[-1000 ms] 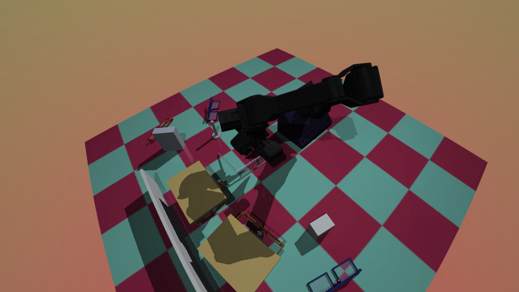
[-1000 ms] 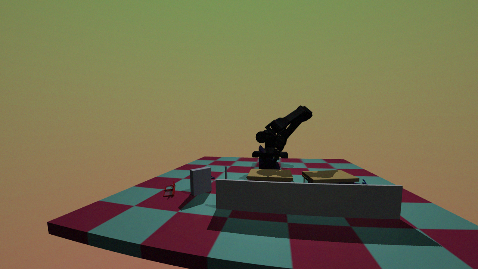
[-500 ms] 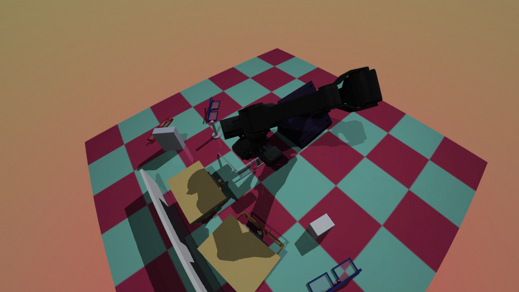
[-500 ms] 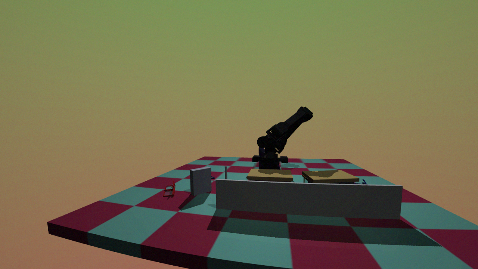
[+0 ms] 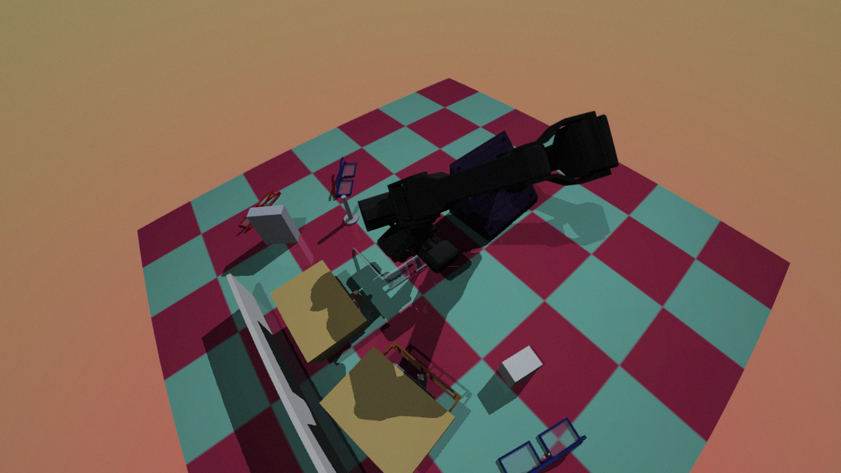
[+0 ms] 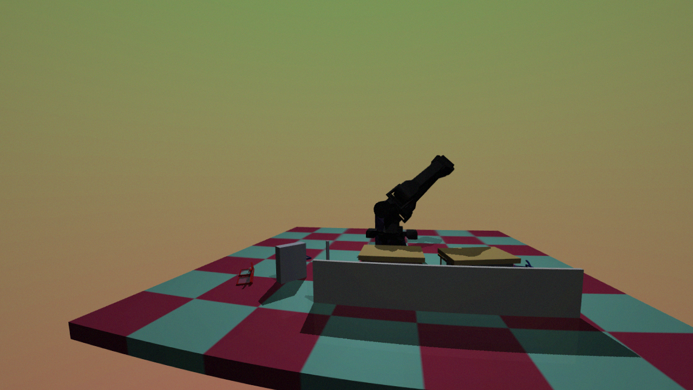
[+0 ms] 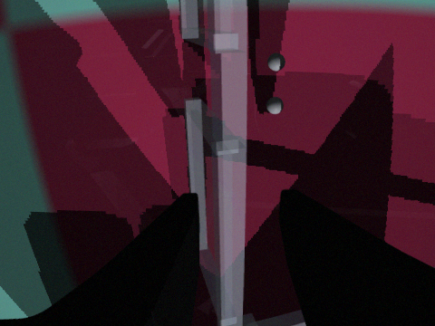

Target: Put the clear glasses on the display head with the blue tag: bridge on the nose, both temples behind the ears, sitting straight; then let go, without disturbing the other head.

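Observation:
The clear glasses [image 5: 391, 276] [image 7: 233, 181] stand low over the checkered table, one temple reaching back left in the top view. My gripper [image 7: 239, 206] is partly open around the front frame, which passes between the fingertips close to the left finger; a gap shows at the right finger. Two small silver balls [image 7: 275, 62] [image 7: 275, 105] sit beside the frame. Two tan slabs [image 5: 299, 305] [image 5: 387, 441] [image 6: 392, 254] [image 6: 477, 255] have dark shapes under their edges. The heads' faces and the blue tag cannot be made out. Orange glasses [image 5: 457, 399] are at the nearer slab.
A long pale panel [image 5: 276, 364] [image 6: 445, 291] stands beside the slabs. A grey block [image 5: 273, 223] [image 6: 291, 263], red glasses [image 6: 251, 275], a thin post [image 5: 347, 210] [image 6: 327, 249] and blue glasses [image 5: 339, 176] are left. A white block [image 5: 521, 364] and other blue glasses [image 5: 566, 451] are front right.

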